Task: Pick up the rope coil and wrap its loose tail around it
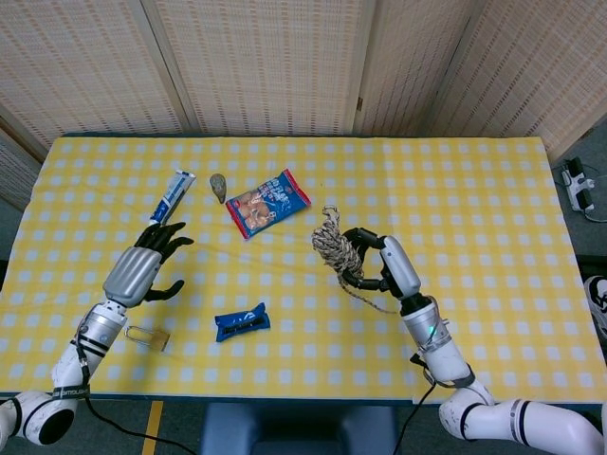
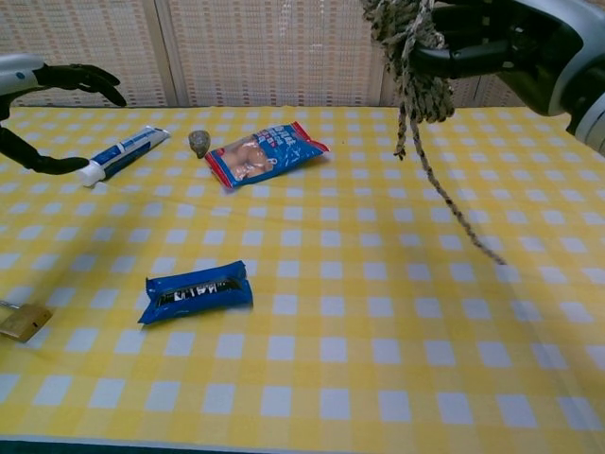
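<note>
A speckled beige rope coil (image 1: 336,248) hangs above the yellow checked table, held by my right hand (image 1: 379,269). In the chest view the rope coil (image 2: 408,45) sits at the top right with the right hand (image 2: 510,47) behind it. Its loose tail (image 2: 452,201) dangles free, slanting down to the right; the tail (image 1: 372,298) trails below the coil in the head view. My left hand (image 1: 142,270) hovers at the left with fingers spread and nothing in it, seen as the left hand (image 2: 47,104) at the chest view's left edge.
A toothpaste tube (image 1: 172,197), a small stone (image 1: 217,185) and a red-blue snack bag (image 1: 266,202) lie at the back left. A blue wrapped bar (image 1: 241,321) lies near the front. A small padlock (image 1: 147,336) sits below the left hand.
</note>
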{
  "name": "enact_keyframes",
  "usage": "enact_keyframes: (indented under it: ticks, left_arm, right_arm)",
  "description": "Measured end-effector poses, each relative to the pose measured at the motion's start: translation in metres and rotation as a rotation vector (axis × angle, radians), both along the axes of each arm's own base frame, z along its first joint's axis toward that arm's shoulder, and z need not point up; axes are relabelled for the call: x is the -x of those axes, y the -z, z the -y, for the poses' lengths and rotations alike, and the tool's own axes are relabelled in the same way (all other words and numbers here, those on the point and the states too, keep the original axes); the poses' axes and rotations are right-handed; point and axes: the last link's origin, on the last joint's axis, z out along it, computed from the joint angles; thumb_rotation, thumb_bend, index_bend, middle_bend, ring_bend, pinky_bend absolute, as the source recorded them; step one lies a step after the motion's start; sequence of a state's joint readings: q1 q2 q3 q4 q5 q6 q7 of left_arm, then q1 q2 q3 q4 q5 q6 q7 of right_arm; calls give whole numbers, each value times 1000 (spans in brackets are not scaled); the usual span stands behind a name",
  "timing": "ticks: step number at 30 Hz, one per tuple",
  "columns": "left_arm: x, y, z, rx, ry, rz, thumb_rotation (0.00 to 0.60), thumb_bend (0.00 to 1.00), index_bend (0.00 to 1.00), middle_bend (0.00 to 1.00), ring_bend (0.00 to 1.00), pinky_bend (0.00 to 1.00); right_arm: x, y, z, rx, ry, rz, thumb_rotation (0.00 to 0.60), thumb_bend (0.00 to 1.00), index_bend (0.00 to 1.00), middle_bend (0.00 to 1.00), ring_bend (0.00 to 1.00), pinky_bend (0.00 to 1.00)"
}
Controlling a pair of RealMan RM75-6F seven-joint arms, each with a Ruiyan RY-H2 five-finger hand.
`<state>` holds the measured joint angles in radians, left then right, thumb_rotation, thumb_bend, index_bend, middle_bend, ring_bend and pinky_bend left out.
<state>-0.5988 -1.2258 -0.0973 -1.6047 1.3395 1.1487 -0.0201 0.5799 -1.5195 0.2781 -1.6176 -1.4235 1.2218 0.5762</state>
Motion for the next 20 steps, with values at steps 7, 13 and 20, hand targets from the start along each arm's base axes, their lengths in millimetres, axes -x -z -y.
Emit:
enact_keyframes:
  ticks: [7, 13, 20]
  left_arm:
    - [49, -22, 16, -155, -72, -84, 600, 356, 285, 104, 125, 0]
    - [83, -37, 37, -259, -132, -121, 600, 356, 293, 112, 129, 0]
    - [113, -44, 75, -295, -225, -100, 600, 356, 298, 112, 132, 0]
  right_arm:
    - [12, -16, -3, -9, 38, -47, 600, 740, 832, 695, 771, 623]
    - [18, -29, -3, -13, 65, -53, 600, 741, 832, 695, 772, 626]
    - [22, -34, -2, -27, 83, -33, 600, 741, 832, 695, 772, 626]
